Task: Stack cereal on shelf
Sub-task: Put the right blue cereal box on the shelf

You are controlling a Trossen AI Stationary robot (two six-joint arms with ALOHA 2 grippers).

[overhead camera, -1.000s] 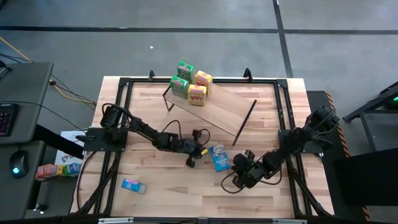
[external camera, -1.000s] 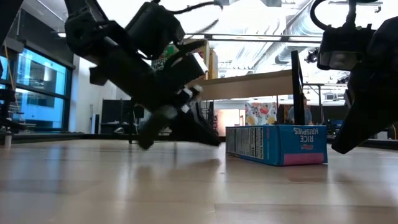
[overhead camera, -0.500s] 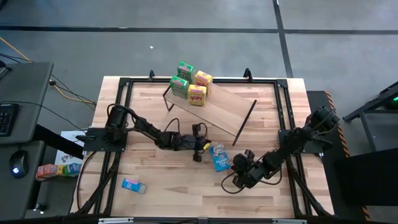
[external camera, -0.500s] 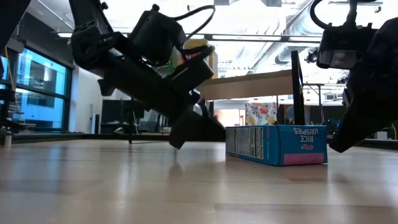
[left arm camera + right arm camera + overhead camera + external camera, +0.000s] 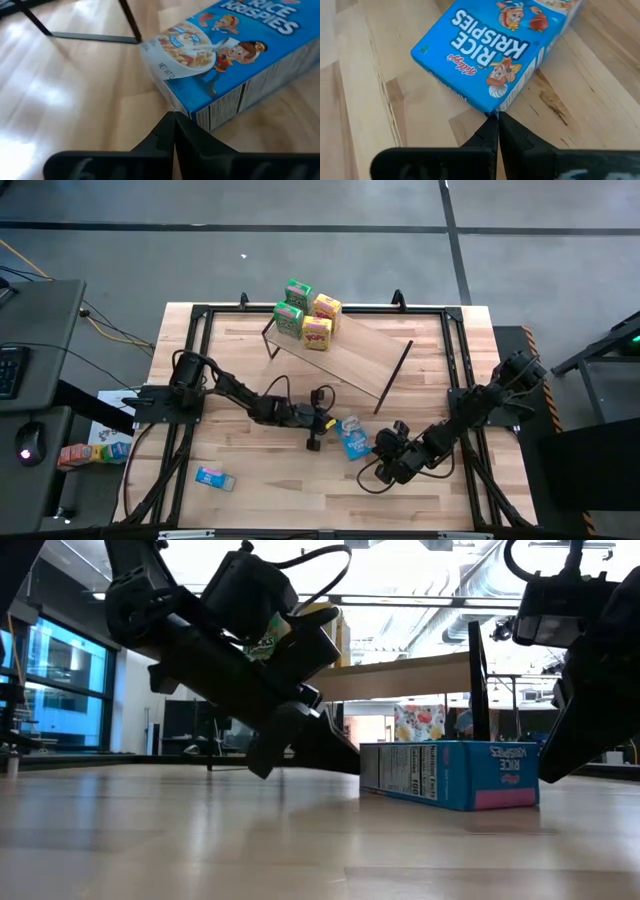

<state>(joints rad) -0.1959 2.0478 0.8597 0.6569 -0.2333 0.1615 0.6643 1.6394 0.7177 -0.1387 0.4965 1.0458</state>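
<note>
Both jaws shut, empty, tips against the blue box lying mid-counter; next I must open and grip it.

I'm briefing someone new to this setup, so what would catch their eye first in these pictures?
Probably the blue cereal box lying flat mid-table, with the shut left gripper and shut right gripper nosing at it from opposite sides. Next, the four green and yellow boxes clustered at one end of the slanted shelf at the table's far side, and a second blue box lying alone near the front left.
</note>
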